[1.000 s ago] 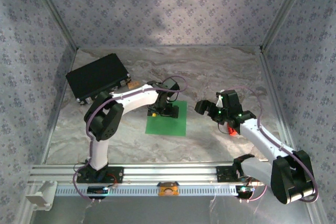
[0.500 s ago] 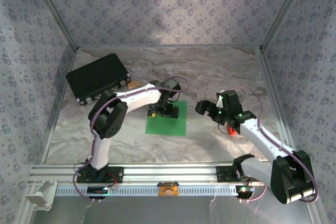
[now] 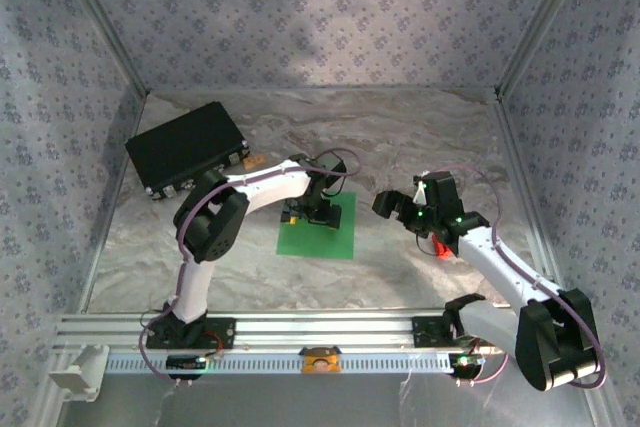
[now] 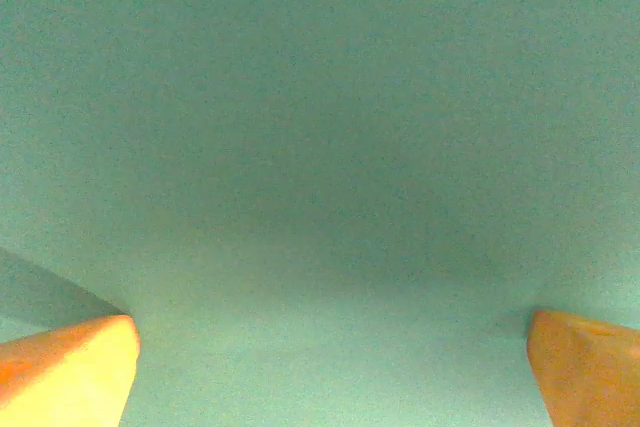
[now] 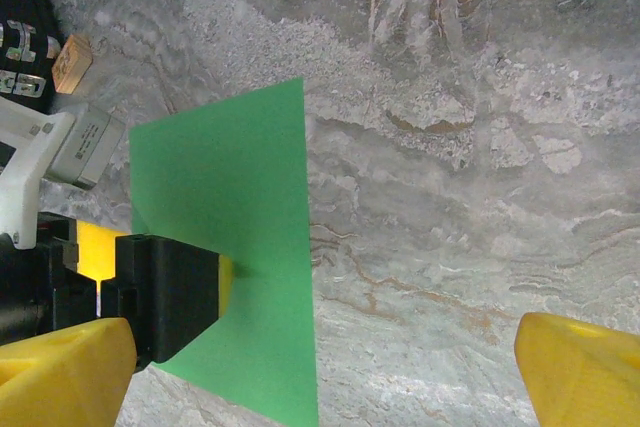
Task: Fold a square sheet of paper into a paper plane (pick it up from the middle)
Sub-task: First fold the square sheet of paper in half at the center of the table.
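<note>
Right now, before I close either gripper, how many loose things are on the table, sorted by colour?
Green: 1, the sheet of paper
Black: 1, the case
Red: 1, the red block
Tan: 1, the tan block beside the case
Total: 4

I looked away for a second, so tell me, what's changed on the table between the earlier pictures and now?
The left arm's elbow swung a little to the right, while the left gripper stayed low over the square sheet of paper, jaws open. Nothing was grasped or released. The paper, right gripper, black case and red block kept their places.
</note>
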Robot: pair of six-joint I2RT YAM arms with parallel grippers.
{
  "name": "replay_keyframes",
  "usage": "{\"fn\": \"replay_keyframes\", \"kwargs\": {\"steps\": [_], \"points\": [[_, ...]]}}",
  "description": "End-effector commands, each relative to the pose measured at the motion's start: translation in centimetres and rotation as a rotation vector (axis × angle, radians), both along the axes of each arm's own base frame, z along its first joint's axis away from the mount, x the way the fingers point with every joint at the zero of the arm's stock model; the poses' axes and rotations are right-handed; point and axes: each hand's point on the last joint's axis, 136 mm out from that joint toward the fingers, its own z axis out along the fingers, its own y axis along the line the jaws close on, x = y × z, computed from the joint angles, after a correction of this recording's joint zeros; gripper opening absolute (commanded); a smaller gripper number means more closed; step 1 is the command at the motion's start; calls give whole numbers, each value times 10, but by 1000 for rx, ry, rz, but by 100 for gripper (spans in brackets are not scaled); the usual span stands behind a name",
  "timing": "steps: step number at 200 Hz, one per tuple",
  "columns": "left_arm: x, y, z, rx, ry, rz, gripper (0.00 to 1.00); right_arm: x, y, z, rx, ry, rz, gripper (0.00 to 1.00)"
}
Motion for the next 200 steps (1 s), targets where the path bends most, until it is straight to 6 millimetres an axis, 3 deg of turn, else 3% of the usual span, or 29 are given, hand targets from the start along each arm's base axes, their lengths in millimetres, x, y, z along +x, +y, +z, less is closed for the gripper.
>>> {"fn": "replay_keyframes", "kwargs": {"steps": [1,23,53,119,157,200], "points": [[0,2,8,32,0,6,100,-3,-1,0,4,-7,12,99],[4,-4,20,3,-27,8,100,-4,-1,0,6,-10,14,99],[6,-8,20,-6,-23,20,100,-5,-3,-1,7,-12,5,99],[5,-4,-3,38,6,41,100,-6,-6,-1,7,-6,-12,99],[-6,0,-24,54,48,51,100,-7,-8,-2,0,0,-15,99],[-12,3,-36,72,67,50,99,-7,-10,-4,-2,5,-28,99]]}}
